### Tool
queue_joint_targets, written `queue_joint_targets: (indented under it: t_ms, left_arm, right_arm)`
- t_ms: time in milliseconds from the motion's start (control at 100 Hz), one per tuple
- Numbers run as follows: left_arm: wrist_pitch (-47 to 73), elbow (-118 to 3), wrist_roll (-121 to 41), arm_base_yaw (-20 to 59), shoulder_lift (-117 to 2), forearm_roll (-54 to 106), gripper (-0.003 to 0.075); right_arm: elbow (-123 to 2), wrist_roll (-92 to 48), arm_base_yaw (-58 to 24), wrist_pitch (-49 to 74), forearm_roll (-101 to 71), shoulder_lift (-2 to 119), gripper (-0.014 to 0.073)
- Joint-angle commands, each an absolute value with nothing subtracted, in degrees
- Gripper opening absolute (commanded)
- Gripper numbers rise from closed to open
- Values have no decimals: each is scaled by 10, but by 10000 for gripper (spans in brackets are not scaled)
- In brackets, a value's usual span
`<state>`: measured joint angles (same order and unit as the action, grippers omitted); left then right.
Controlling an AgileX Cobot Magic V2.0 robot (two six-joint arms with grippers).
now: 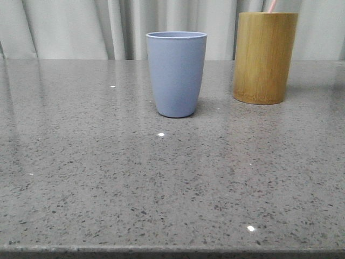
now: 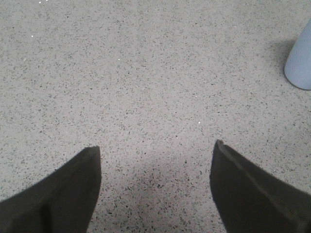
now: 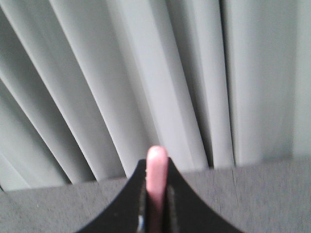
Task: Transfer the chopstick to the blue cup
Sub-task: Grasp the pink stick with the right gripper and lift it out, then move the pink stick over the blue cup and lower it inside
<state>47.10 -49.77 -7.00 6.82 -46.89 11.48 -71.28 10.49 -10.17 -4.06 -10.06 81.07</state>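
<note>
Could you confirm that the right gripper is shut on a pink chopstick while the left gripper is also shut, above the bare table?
Not quite: the left gripper is open, its jaws wide apart over the bare table, as the left wrist view shows. The right gripper is indeed shut on the pink chopstick.

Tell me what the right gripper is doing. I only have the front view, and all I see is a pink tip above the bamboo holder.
Observer: The right wrist view shows the right gripper shut on a pink chopstick, whose rounded end shows past the fingertips.
Operator: And the left one?
Observer: The left gripper is open, nothing between its fingers, over bare table.
Operator: Near the blue cup?
Observer: The blue cup shows at the edge of the left wrist view, apart from the fingers.
</note>
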Motion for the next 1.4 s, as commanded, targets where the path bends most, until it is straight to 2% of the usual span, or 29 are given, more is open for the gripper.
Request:
queue_joint_targets:
  t_ms: [0, 230, 490, 700, 1270, 1390]
  left_arm:
    - [437, -512, -63, 68, -466, 125, 471]
    - [437, -512, -63, 68, -466, 125, 471]
    - [438, -512, -63, 68, -466, 125, 471]
    - [439, -512, -63, 68, -466, 125, 471]
    - [440, -512, -63, 68, -466, 125, 465]
    - [440, -512, -63, 68, -466, 125, 444]
  right_arm:
    - [-765, 99, -101, -56, -66, 773, -39]
    - [-836, 99, -132, 5, -58, 752, -39]
    - [-838, 100, -233, 4, -58, 763, -39]
    - [-838, 100, -279, 11, -58, 798, -39]
    - [-838, 100, -293, 99, -58, 887, -31]
    - [-838, 100, -293, 99, -58, 887, 52]
